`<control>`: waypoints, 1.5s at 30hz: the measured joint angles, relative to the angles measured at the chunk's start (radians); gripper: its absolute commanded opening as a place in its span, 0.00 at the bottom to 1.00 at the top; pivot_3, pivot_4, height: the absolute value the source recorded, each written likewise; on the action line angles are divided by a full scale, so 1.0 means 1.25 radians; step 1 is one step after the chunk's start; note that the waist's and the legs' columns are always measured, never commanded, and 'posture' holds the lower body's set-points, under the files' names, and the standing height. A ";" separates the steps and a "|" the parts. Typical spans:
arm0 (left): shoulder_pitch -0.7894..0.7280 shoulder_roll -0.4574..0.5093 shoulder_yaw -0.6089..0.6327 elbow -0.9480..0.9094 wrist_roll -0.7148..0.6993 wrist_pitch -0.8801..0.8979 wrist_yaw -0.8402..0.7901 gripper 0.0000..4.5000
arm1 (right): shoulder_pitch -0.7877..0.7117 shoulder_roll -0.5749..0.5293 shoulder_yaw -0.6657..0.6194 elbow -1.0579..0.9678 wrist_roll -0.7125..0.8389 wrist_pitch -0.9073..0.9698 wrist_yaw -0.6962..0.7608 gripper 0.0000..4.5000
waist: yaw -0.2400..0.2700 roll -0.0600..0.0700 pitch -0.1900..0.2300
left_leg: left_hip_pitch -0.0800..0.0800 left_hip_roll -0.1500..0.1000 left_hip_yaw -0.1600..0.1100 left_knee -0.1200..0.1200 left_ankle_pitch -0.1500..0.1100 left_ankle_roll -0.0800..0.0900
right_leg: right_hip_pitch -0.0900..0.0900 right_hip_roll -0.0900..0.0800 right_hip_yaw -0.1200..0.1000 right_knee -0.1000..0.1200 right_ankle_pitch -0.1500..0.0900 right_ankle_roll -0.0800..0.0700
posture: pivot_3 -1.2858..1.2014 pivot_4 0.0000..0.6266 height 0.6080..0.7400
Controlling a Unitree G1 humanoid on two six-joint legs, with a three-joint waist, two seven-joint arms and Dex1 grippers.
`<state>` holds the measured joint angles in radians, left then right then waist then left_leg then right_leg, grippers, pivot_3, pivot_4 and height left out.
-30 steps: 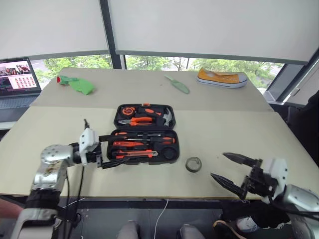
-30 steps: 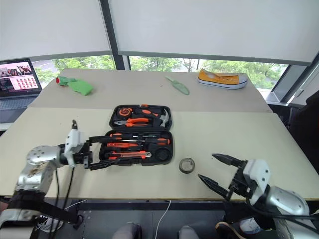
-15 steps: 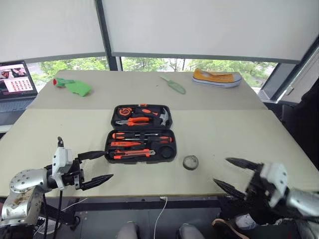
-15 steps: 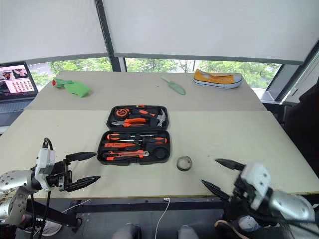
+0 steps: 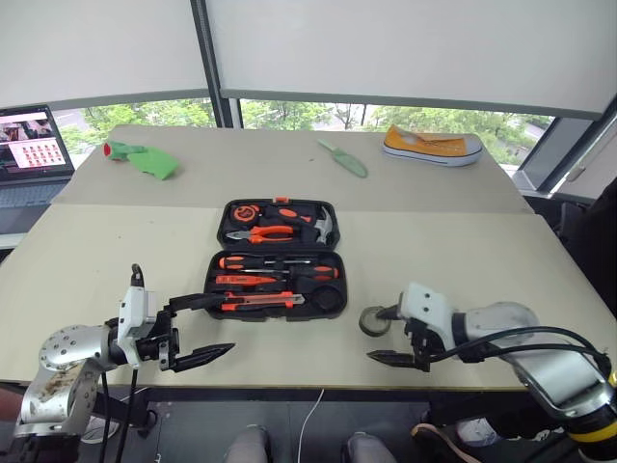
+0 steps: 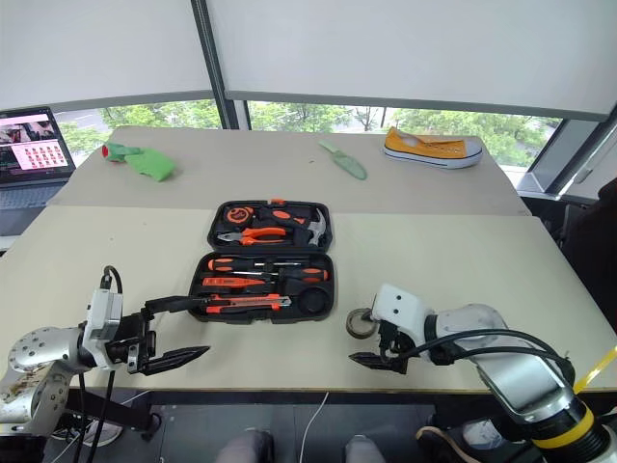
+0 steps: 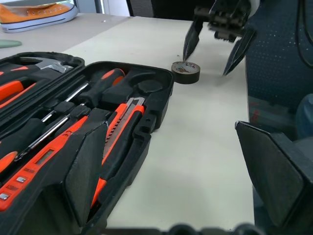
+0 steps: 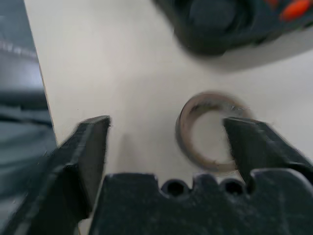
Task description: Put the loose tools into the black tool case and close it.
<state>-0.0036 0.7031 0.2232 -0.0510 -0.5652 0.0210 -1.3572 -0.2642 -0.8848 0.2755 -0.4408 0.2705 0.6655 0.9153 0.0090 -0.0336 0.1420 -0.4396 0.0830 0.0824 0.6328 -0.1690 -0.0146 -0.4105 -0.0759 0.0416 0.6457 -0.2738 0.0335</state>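
The black tool case point(image 5: 331, 258) lies open in the middle of the table. Its far half holds pliers and a hammer. Orange-and-black screwdrivers point(image 5: 280, 261) and the long utility knife point(image 5: 262, 302) rest in the slots of its near half. The small grey tape roll point(image 5: 371, 320) lies flat on the table just right of the case. My right gripper point(image 5: 378, 335) is open and tilted down at the roll, a finger on each side of it; the roll point(image 8: 210, 129) sits close to one fingertip. My left gripper point(image 5: 224, 323) is open and empty near the case's front-left corner.
At the back of the table lie a green trowel point(image 5: 344, 159), a yellow shoe point(image 5: 431, 148) and a green object with a red end point(image 5: 143, 159). A laptop point(image 5: 34, 140) stands at the far left. Both grippers are close to the table's front edge point(image 5: 308, 386).
My right gripper has moved left over the table and tilted down over the tape roll. My left gripper has drawn back from the case towards the front edge, staying open.
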 measured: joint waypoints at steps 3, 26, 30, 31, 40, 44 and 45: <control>0.008 -0.002 -0.003 -0.005 0.004 -0.001 0.003 1.00 | -0.030 0.017 0.036 0.033 -0.040 0.000 -0.006 0.45 | -0.003 0.000 0.000 | 0.000 0.000 0.000 0.001 0.000 0.000 | 0.000 0.000 0.000 0.000 0.000 0.000 | 0.52 0.24 1.00; 0.066 -0.032 0.015 -0.043 -0.009 -0.021 0.055 1.00 | -0.420 0.242 0.174 0.248 0.032 0.140 0.142 0.01 | -0.012 -0.001 0.001 | 0.000 0.001 0.001 0.002 0.000 0.000 | -0.001 0.000 0.000 0.002 0.001 0.000 | 0.52 0.24 1.00; 0.077 -0.036 0.014 -0.051 -0.006 -0.032 0.063 1.00 | -0.468 0.239 0.216 0.318 -0.009 0.150 0.160 0.01 | -0.015 -0.001 0.001 | -0.002 0.001 0.002 0.002 0.000 0.000 | -0.004 0.000 0.000 0.003 0.002 -0.001 | 0.52 0.24 1.00; 0.080 -0.040 0.013 -0.055 -0.006 -0.033 0.064 1.00 | -0.481 0.236 0.219 0.332 -0.017 0.159 0.164 0.01 | -0.016 -0.001 0.000 | -0.002 0.002 0.002 0.002 0.000 0.000 | -0.004 0.001 0.000 0.003 0.002 -0.001 | 0.52 0.24 1.00; 0.104 -0.050 0.010 -0.056 0.010 -0.054 0.071 1.00 | -0.527 0.271 0.248 0.422 -0.044 0.164 0.211 0.01 | -0.013 -0.001 0.000 | -0.002 0.001 0.002 0.002 0.000 0.000 | -0.005 0.000 0.000 0.003 0.002 -0.001 | 0.52 0.24 1.00; 0.106 -0.053 0.010 -0.055 0.011 -0.059 0.074 1.00 | -0.550 0.286 0.263 0.462 -0.057 0.162 0.235 0.09 | -0.014 -0.001 0.000 | -0.002 0.001 0.002 0.002 0.000 0.000 | -0.006 0.000 0.000 0.003 0.002 -0.001 | 0.52 0.24 1.00; 0.107 -0.053 0.010 -0.055 0.011 -0.062 0.075 1.00 | -0.556 0.288 0.268 0.470 -0.060 0.158 0.241 0.18 | -0.014 -0.001 0.000 | -0.002 0.001 0.002 0.002 0.000 0.000 | -0.006 0.000 0.000 0.003 0.002 -0.001 | 0.52 0.24 1.00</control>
<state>0.1302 0.6366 0.2361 -0.1204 -0.5515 -0.0569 -1.2637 -0.9594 -0.5248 0.6104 0.1465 0.1956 0.8633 1.2168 -0.0086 -0.0346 0.1425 -0.4420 0.0848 0.0855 0.6347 -0.1685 -0.0148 -0.4175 -0.0755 0.0421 0.6499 -0.2710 0.0322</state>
